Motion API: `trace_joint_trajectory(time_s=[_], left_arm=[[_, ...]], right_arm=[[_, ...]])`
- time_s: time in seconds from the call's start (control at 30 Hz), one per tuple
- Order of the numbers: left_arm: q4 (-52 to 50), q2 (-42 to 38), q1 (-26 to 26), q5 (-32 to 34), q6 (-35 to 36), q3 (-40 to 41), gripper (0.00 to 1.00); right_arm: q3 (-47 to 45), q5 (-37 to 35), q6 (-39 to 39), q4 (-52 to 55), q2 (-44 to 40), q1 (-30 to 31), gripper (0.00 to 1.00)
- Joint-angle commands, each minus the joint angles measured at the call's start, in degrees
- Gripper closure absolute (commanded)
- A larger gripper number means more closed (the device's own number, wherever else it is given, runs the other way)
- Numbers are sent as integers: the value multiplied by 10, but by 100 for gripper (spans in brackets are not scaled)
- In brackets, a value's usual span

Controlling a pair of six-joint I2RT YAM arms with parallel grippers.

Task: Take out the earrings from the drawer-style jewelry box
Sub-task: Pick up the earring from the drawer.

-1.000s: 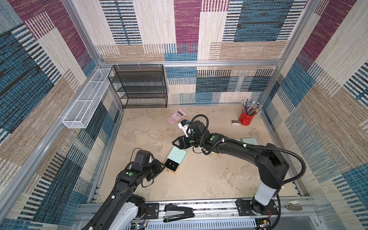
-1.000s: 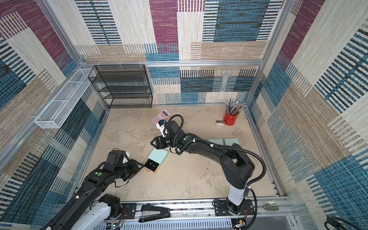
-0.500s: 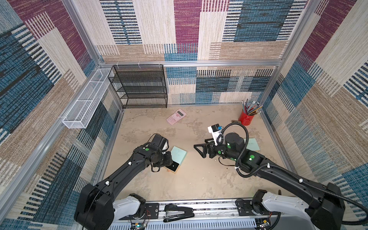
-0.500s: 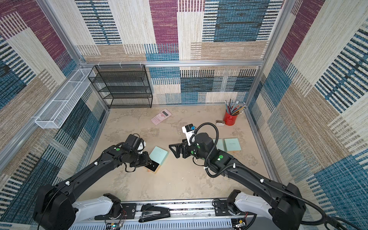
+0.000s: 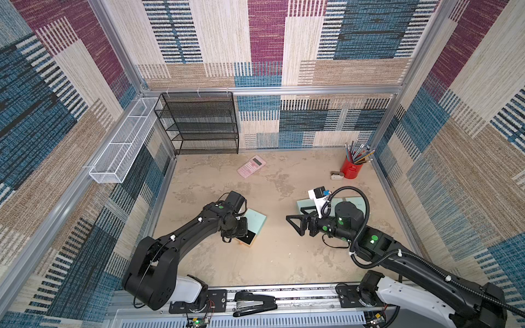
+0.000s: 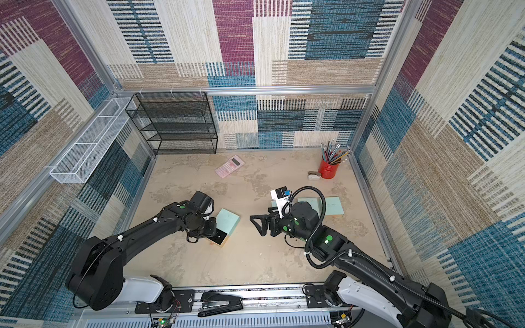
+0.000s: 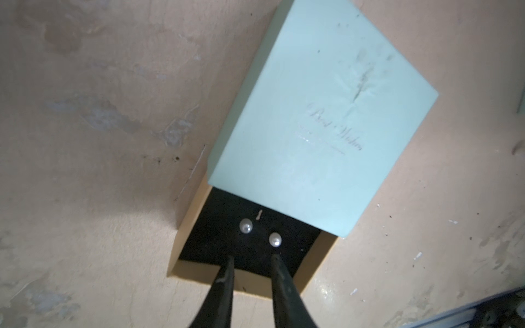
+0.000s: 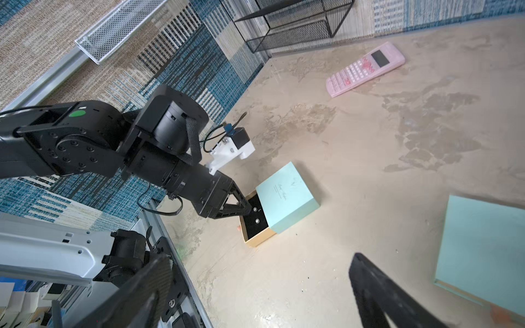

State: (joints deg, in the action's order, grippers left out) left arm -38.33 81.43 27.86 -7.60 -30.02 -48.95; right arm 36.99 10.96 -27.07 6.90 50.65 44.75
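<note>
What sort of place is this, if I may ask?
Probably a robot test cell: patterned wall panels on an aluminium frame, two arms mounted on a front rail, desk props like a pink calculator and red pencil cup.

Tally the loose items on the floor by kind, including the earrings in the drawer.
Mint-green boxes: 3, two partly behind the right arm
Pearl earrings: 2
Pink calculator: 1
Red pencil cup: 1
Small white item by the cup: 1
Total: 8
</note>
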Motion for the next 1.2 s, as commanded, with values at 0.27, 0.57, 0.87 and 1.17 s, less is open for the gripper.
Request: trace_joint_trajectory(time_s=[0.27,0.57,0.87,1.17], left_arm=[[35,38,0,22,1,-4,77],[41,51,1,30,-2,1,81],[47,54,1,31,-7,8,86],[44,23,1,25,-15,19,88]], right_arm=[[-7,19,-41,9,28,0,1],[-11,38,-45,-16,45,0,1],[-14,34,-46,-16,47,0,1],[-13,32,-45,-25,55,0,1]])
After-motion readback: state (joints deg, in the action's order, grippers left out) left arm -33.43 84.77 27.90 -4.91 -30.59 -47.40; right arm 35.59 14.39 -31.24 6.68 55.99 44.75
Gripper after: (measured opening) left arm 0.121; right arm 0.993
